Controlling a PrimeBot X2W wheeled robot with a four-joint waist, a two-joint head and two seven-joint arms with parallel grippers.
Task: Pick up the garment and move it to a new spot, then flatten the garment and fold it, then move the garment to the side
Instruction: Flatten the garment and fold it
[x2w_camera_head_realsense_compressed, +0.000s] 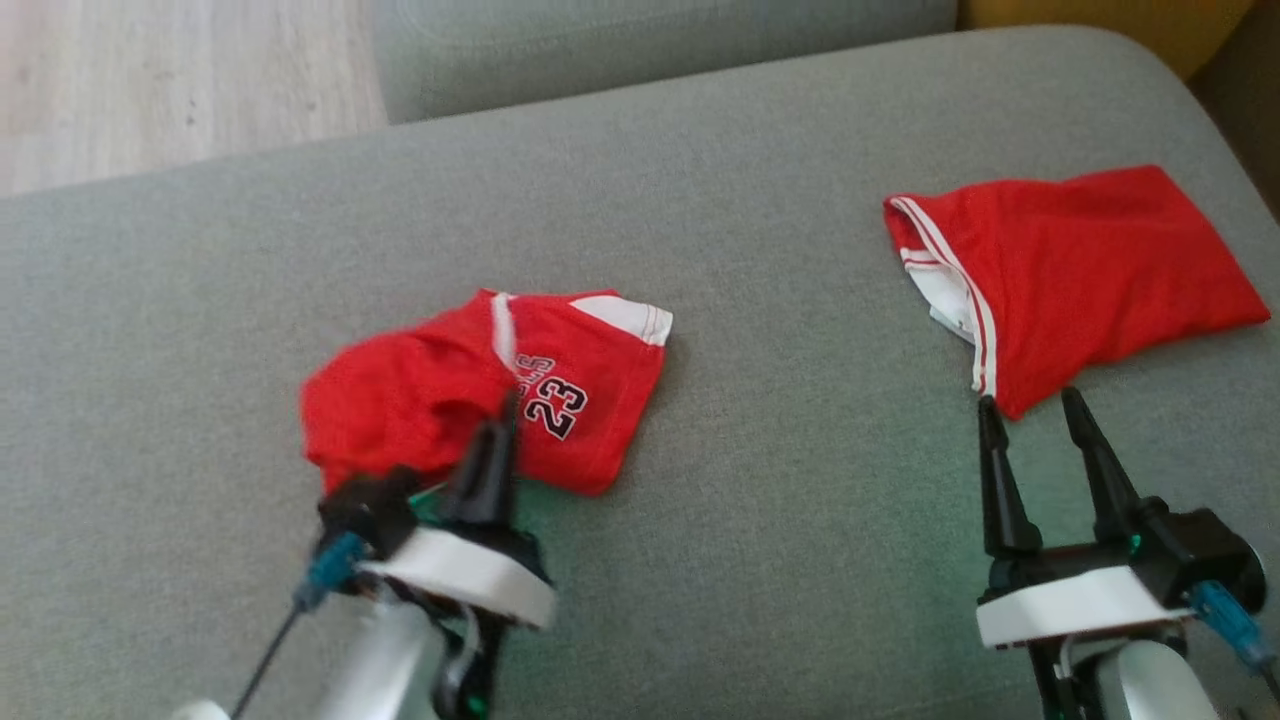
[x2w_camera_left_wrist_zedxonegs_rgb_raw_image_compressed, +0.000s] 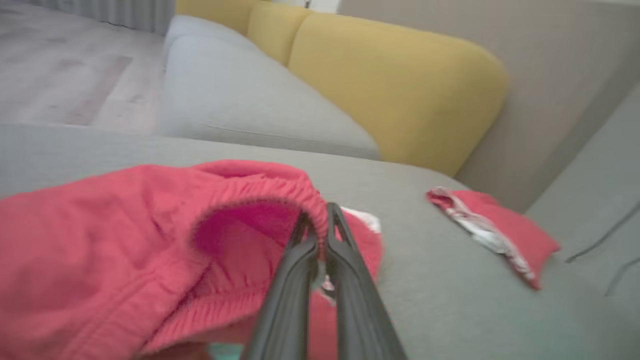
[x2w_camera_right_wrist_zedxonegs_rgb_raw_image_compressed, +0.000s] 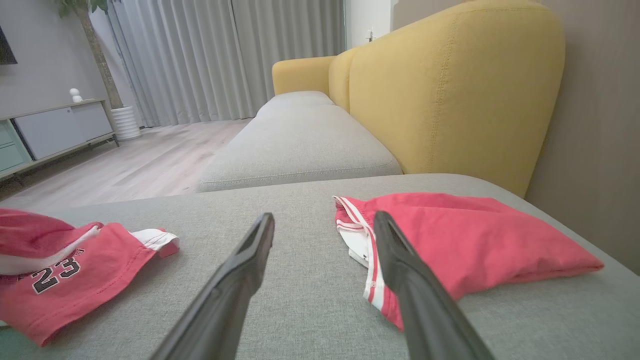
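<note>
Two garments: both red, both lying on the grey sofa seat (x2w_camera_head_realsense_compressed: 700, 200), well apart, one toward the robot's left and one toward its right.
Red shorts (x2w_camera_head_realsense_compressed: 440, 410): crumpled, left of the seat's middle. One leg panel lies flat with white trim and a black-and-white "23" facing up. The rest is bunched up near the left gripper.
Elastic waistband (x2w_camera_left_wrist_zedxonegs_rgb_raw_image_compressed: 280, 192): arches up and gapes, so the inside of the shorts shows. Its rim passes between the left gripper's fingers.
Left gripper (x2w_camera_head_realsense_compressed: 505, 420): fingers pressed together, pinching the waistband of the red shorts. It is blurred in the head view.
Left arm pose: pale forearm rises from the bottom edge of the head view, the fingers pointing up that view and over the near edge of the shorts.
Folded red garment (x2w_camera_head_realsense_compressed: 1080, 270): a flat packet on the right side of the seat, its white-striped edge turned toward the shorts.
Right gripper (x2w_camera_head_realsense_compressed: 1028, 398): fingers spread wide with nothing between them. The tips sit just beside the near corner of the folded red garment. Cannot tell whether they touch the cushion.
Right arm pose: wrist low at the lower right of the head view, fingers pointing up that view and slightly splayed.
Yellow backrest (x2w_camera_right_wrist_zedxonegs_rgb_raw_image_compressed: 450, 90): behind the seat, on the folded garment's side.
Wooden floor (x2w_camera_head_realsense_compressed: 150, 80): beyond the seat's far left edge.
Grey curtains (x2w_camera_right_wrist_zedxonegs_rgb_raw_image_compressed: 200, 60): far across the room.
</note>
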